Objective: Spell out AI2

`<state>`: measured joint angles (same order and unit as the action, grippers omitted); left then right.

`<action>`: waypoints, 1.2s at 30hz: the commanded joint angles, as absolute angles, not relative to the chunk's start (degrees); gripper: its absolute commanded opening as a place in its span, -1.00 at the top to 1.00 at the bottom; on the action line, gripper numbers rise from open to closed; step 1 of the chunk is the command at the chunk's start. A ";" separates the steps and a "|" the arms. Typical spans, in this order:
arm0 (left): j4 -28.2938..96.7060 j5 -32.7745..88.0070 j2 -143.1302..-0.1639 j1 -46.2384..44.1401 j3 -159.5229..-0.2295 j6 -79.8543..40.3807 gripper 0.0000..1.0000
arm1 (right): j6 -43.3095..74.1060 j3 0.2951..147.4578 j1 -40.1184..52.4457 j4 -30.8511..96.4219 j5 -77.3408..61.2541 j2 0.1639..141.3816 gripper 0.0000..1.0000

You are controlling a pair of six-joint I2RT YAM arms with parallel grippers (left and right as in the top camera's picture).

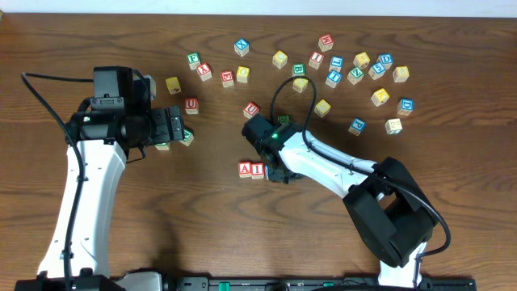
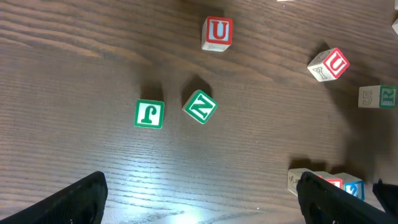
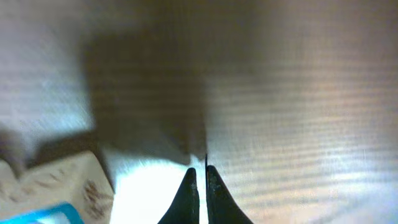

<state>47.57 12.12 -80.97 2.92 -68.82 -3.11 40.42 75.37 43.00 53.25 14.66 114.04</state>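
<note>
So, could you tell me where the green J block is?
In the left wrist view, the J block lies left of centre, just left of the other green block.

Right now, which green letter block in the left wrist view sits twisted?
The green N wooden block, turned cornerwise like a diamond; the green J wooden block beside it sits straight.

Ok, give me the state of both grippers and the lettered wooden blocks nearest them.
Left gripper: open, empty.
Right gripper: shut, empty.
Green J wooden block: flat on table, free.
Green N wooden block: flat, turned askew, apart from J.
Two red-lettered wooden blocks: flat, side by side.
</note>
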 commanded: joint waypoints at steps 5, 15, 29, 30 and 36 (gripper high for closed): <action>47.70 12.47 -81.41 3.09 -68.51 -2.59 -0.91 | 42.39 75.96 45.58 55.64 13.34 111.04 0.98; 47.70 12.47 -81.38 3.09 -68.51 -2.59 -0.91 | 42.35 75.96 50.19 55.83 13.08 106.37 0.98; 47.70 12.47 -81.41 3.09 -68.51 -2.59 -0.91 | 42.70 70.52 51.81 48.10 13.23 106.39 0.98; 47.70 12.47 -81.41 3.09 -68.51 -2.59 -0.91 | 42.70 69.78 51.81 47.13 13.08 106.39 0.98; 47.70 12.47 -81.41 3.09 -68.51 -2.59 -0.92 | 42.83 68.55 51.81 45.52 13.02 106.39 0.98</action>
